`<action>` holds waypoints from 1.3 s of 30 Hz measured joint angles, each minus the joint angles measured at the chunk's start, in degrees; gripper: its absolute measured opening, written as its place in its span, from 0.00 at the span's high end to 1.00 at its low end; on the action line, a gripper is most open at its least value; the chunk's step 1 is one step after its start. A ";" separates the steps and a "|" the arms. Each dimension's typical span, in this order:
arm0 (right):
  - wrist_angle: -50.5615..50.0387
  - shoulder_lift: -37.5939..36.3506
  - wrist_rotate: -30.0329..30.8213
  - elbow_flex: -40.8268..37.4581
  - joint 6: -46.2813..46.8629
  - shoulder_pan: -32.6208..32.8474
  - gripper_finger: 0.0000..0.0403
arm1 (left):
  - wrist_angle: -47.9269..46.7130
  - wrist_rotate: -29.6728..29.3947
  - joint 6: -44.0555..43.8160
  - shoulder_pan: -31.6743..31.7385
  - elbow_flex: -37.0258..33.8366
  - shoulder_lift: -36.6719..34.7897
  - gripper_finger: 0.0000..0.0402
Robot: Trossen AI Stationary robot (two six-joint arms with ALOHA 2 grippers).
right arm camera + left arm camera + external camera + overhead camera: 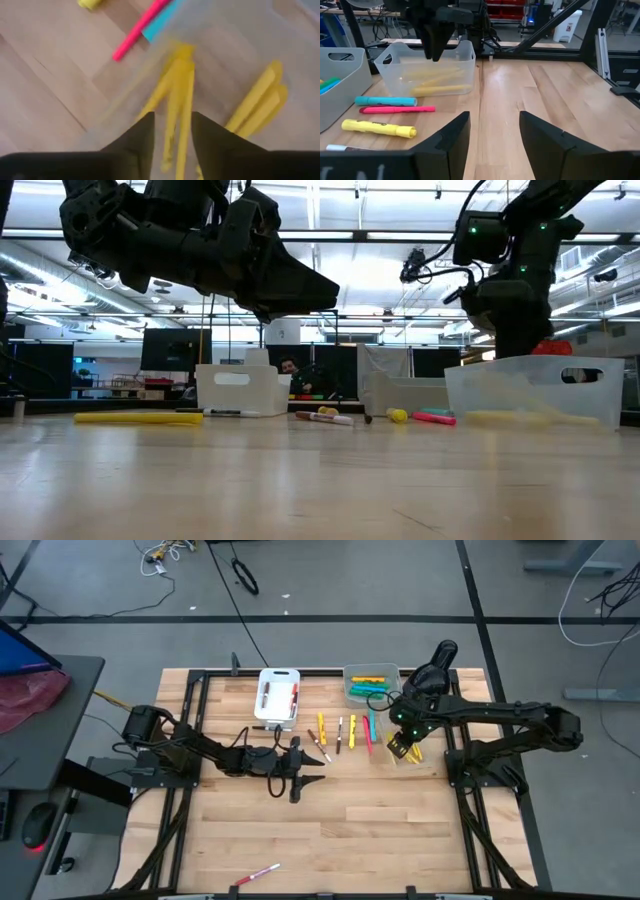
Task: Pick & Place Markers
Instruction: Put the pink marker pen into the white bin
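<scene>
Several markers [345, 732] lie loose in a row on the wooden table, between the white bin [277, 698] and a clear bin [425, 70]. A teal [385, 101], a pink [397, 109] and a yellow marker [377, 128] lie beside the clear bin. Inside it rest yellow markers [437, 85]. My right gripper [400, 746] hangs over the clear bin, pointing down, fingers a little apart; yellow markers [260, 100] show on the bin's floor below it. My left gripper [495, 140] hovers open above bare table, near the row's left end [296, 778].
A grey bin [372, 683] with yellow, green and teal markers stands at the far edge, and the white bin holds a few thin pens. One stray pink-and-white marker [257, 874] lies near the table's near edge. The near half of the table is bare wood.
</scene>
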 joint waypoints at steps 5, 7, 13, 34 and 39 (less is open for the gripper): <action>1.75 -0.32 -0.02 0.18 0.01 0.00 0.56 | 0.00 0.00 -0.05 -0.02 0.00 0.00 0.56; 1.85 -1.08 0.66 0.98 1.04 0.14 0.54 | 0.00 0.00 -0.06 -0.02 0.00 0.00 0.56; 3.30 -7.04 12.26 3.50 2.98 5.51 0.56 | 0.02 -0.07 0.38 -1.28 0.00 0.00 0.56; 71.11 3.84 30.32 -6.98 -18.93 44.86 0.82 | -27.29 -40.48 17.33 -33.68 5.64 -15.96 0.56; 79.40 12.85 30.41 -8.96 -14.06 45.91 0.85 | -47.30 -39.63 -4.14 -38.48 11.90 -16.16 0.56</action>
